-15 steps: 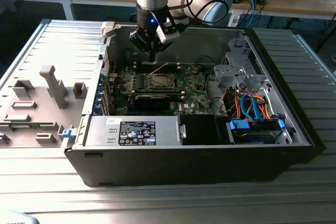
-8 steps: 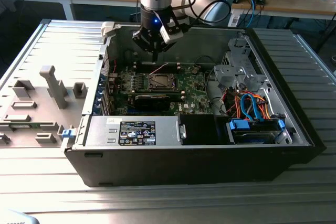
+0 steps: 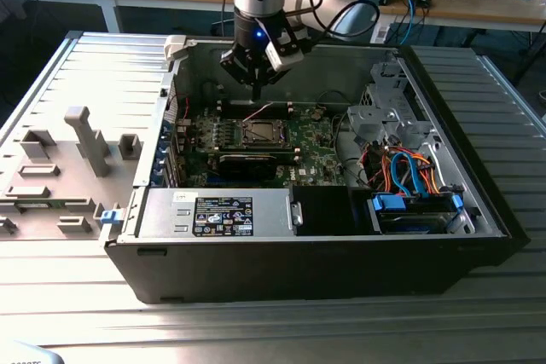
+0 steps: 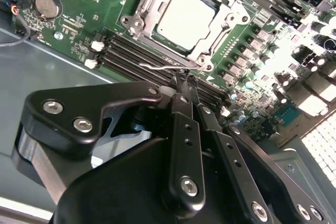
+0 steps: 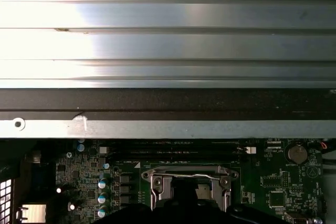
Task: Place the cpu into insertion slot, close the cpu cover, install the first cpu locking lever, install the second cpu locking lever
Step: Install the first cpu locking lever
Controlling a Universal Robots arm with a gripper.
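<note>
Gripper (image 4: pixel 184 80) fingers pinched shut, tips right at thin wire lever (image 4: pixel 160 67) beside cpu cover (image 4: pixel 223 27), upper middle of frame; cover down over cpu (image 4: pixel 185 18), sitting in insertion slot (image 4: pixel 137 22).

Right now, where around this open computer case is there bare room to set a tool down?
The ribbed metal table beside the case and in front of it lies bare. Inside is crowded: gripper over the board, cables by the drive cage.
</note>
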